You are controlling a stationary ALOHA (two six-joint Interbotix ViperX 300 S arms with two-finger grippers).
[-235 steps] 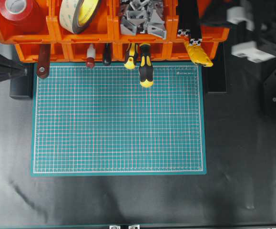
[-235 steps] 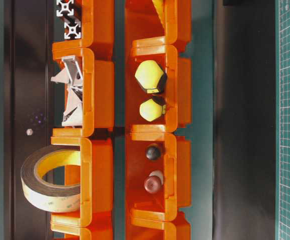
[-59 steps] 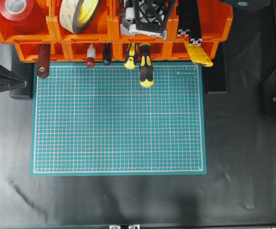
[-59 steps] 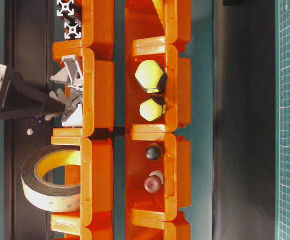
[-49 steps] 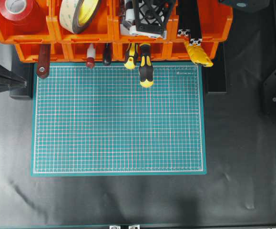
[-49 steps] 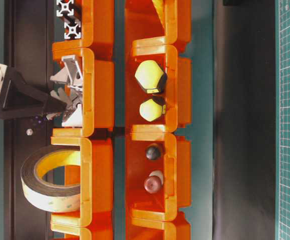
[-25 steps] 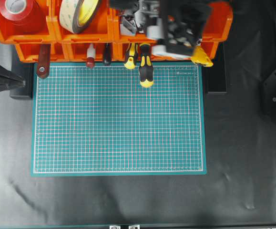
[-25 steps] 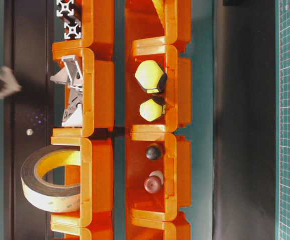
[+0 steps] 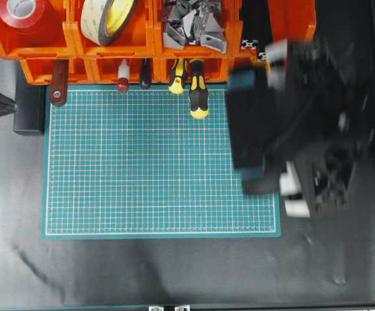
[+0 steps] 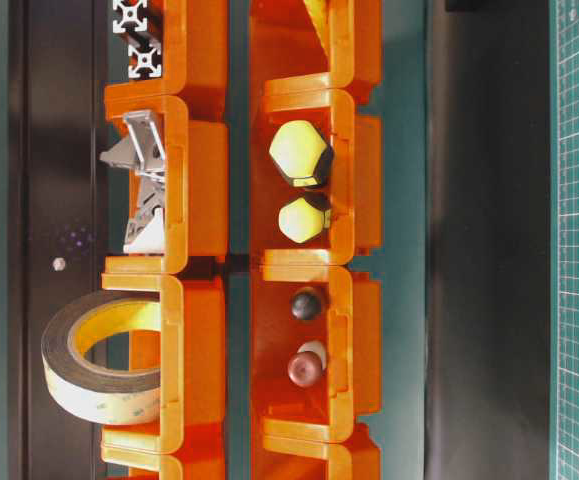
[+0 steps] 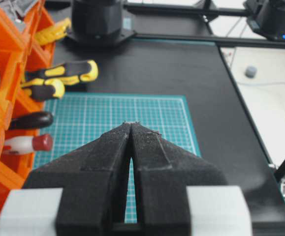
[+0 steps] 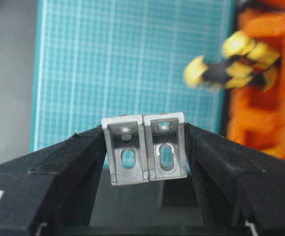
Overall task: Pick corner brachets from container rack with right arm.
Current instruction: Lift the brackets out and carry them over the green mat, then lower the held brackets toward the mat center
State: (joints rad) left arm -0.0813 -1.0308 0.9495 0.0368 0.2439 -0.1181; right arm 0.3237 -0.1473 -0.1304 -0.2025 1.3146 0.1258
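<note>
Two corner brachets side by side, pinched in my right pincer – I'm over the green mat on the desk, the screwdrivers blurred beyond, the orange container rack farther off – my left pincer is pressed together

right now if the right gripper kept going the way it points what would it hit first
Probably the green cutting mat: the right gripper, holding two corner brackets side by side between its fingers, faces it with nothing visible between, though depth is unclear.
</note>
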